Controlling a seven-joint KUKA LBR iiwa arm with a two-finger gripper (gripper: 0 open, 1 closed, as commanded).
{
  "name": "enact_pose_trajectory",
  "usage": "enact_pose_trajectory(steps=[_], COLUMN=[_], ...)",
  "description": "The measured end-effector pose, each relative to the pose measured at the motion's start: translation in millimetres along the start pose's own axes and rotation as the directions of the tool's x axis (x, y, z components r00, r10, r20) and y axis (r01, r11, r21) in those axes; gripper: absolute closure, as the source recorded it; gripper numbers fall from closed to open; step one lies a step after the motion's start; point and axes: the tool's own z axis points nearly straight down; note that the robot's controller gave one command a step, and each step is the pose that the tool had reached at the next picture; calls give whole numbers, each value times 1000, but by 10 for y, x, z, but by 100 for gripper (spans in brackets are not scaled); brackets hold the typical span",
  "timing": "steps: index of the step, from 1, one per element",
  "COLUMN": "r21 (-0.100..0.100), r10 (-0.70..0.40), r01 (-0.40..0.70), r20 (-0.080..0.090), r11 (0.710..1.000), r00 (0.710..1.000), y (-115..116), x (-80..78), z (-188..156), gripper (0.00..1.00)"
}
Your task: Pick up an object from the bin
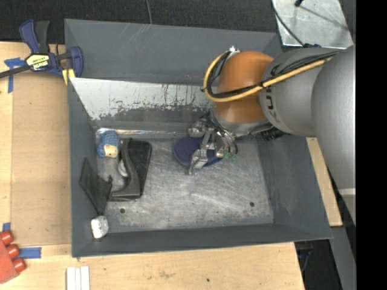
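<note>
Bare floor of the bin [205, 198] is lying open across the middle, front and right; the gripper [204, 154] and a dark blue rounded thing [183, 151] are crowding the back centre; a black case [136, 165], blue-capped figure [109, 144] and black flap [95, 186] are blocking the left side.

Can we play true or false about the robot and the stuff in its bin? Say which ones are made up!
1. The gripper is down by a dark blue rounded thing near the middle of the bin. True.
2. The flat black things lie on the bin's right side in the view. False: they lie on the left side.
3. A small white thing sits in the lower left corner. True.
4. The little blue and yellow thing is right under the gripper. False: it lies far to the left, beside the flat black things.
</note>
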Motion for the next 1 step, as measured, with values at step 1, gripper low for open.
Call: enact_pose_trajectory(steps=[1], r21=[0], r10=[-288], r01=[288], r20=[-11], r11=[958], r00=[958], y=[-622], x=[54], z=[-1383], gripper=[100])
